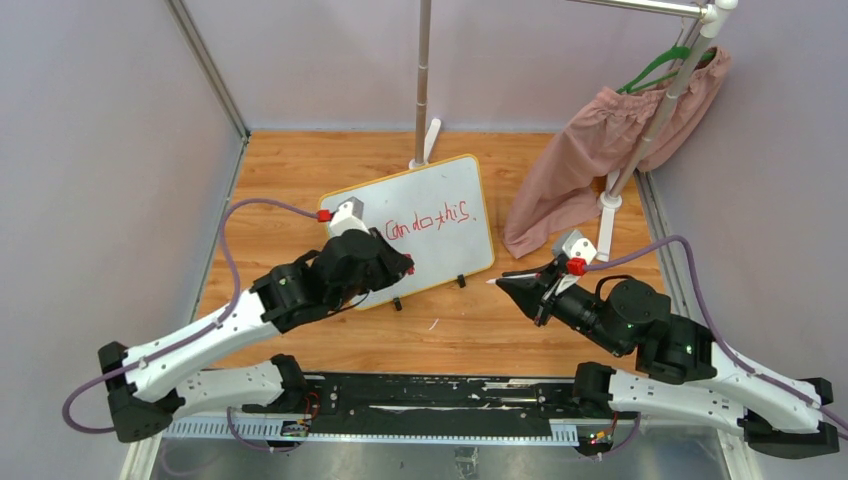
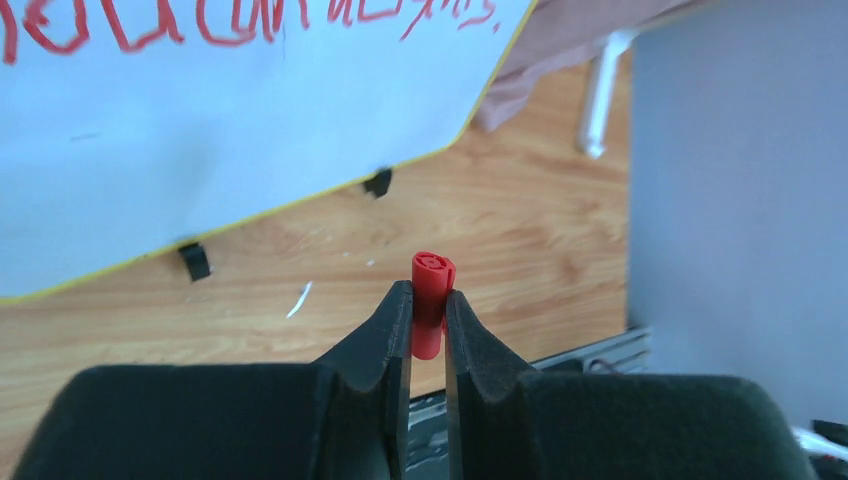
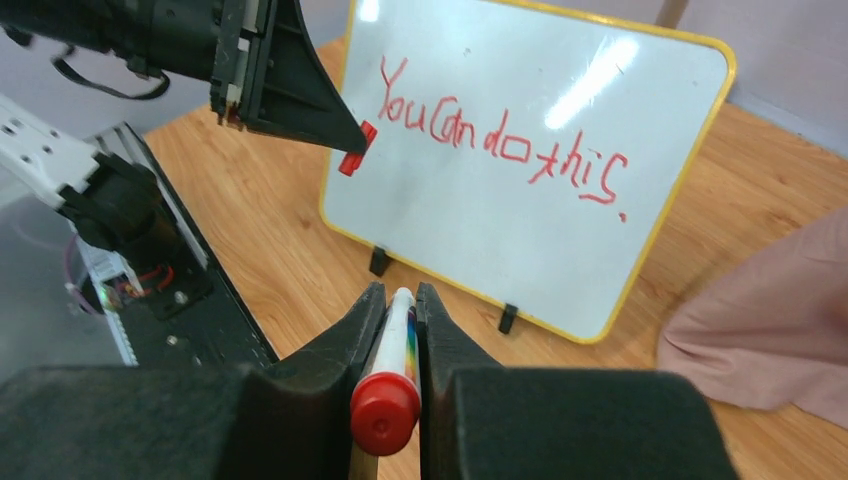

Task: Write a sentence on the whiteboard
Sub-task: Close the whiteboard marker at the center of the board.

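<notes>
Left gripper [image 2: 428, 318] clamped on small red marker cap [image 2: 431, 290], hovering over front-left part of whiteboard [image 1: 440, 245]. Right gripper [image 3: 400, 312] pinching white marker [image 3: 398, 345] with red end toward camera, tip aimed at board, held apart, off board's lower right corner. Whiteboard stands tilted on black clip feet [image 3: 379, 262] on wooden table [image 1: 470, 330]. Sentence [image 3: 500, 145] in red, "You can do this.", slants across board's upper half. Pink garment [image 1: 590, 170] hangs on rack, right of board.
</notes>
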Controlling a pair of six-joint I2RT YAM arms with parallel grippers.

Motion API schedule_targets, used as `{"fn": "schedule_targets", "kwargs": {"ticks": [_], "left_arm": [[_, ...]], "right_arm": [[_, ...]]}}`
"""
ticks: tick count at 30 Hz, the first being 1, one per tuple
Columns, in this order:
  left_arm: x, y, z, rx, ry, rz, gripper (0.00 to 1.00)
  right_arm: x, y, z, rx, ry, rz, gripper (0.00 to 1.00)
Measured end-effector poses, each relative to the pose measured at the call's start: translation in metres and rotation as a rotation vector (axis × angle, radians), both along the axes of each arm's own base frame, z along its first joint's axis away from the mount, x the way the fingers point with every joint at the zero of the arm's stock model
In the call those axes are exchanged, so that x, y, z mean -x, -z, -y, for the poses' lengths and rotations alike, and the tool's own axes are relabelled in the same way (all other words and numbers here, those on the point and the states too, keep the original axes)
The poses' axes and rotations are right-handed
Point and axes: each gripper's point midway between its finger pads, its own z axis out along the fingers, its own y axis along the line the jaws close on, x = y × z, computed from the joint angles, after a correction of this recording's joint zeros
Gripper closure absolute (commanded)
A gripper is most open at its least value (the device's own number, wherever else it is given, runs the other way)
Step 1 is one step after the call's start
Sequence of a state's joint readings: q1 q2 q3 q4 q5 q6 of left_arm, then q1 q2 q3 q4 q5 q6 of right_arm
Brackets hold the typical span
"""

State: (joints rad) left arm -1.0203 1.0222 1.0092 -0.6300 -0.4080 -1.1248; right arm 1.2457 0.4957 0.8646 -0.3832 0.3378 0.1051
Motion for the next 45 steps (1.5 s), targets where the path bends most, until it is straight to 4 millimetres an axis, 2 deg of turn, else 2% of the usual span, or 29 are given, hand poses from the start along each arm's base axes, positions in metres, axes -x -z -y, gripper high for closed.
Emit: {"fn": "schedule_targets", "kwargs": {"ticks": [2, 5, 9, 14, 19, 24, 26, 29, 33, 40, 45], "left_arm": [[-0.006, -0.016, -0.006, 0.092, -0.028, 0.062, 1.00], [-0.014, -0.028, -0.013, 0.207, -0.060, 0.138, 1.00], [-0.020, -0.044, -0.017, 0.340, -0.080, 0.228, 1.00], [-0.021, -0.086, -0.017, 0.526, -0.083, 0.349, 1.00], [-0.023, -0.126, -0.022, 0.695, -0.123, 0.437, 1.00], [-0.033, -0.152, -0.021, 0.838, -0.174, 0.477, 1.00], [-0.036, -0.161, -0.017, 0.885, -0.179, 0.483, 1.00], [-0.041, -0.170, -0.009, 0.969, -0.183, 0.476, 1.00], [-0.041, -0.184, -0.008, 1.070, -0.184, 0.476, 1.00], [-0.038, -0.202, -0.013, 1.164, -0.185, 0.474, 1.00], [-0.037, -0.206, -0.014, 1.188, -0.185, 0.469, 1.00]], "right_arm": [[0.001, -0.010, -0.006, -0.055, -0.014, 0.003, 1.00], [0.003, -0.023, -0.016, -0.148, -0.038, 0.008, 1.00], [0.005, -0.031, -0.031, -0.253, -0.069, 0.010, 1.00], [0.001, -0.041, -0.048, -0.376, -0.083, 0.040, 1.00], [-0.006, -0.054, -0.063, -0.452, -0.082, 0.118, 1.00], [-0.016, -0.071, -0.075, -0.509, -0.057, 0.293, 1.00], [-0.020, -0.081, -0.081, -0.514, -0.047, 0.373, 1.00], [-0.024, -0.084, -0.094, -0.489, -0.043, 0.469, 1.00], [-0.025, -0.094, -0.104, -0.476, -0.040, 0.576, 1.00], [-0.026, -0.128, -0.094, -0.571, 0.025, 0.706, 1.00], [-0.029, -0.138, -0.091, -0.608, 0.068, 0.737, 1.00]]}}
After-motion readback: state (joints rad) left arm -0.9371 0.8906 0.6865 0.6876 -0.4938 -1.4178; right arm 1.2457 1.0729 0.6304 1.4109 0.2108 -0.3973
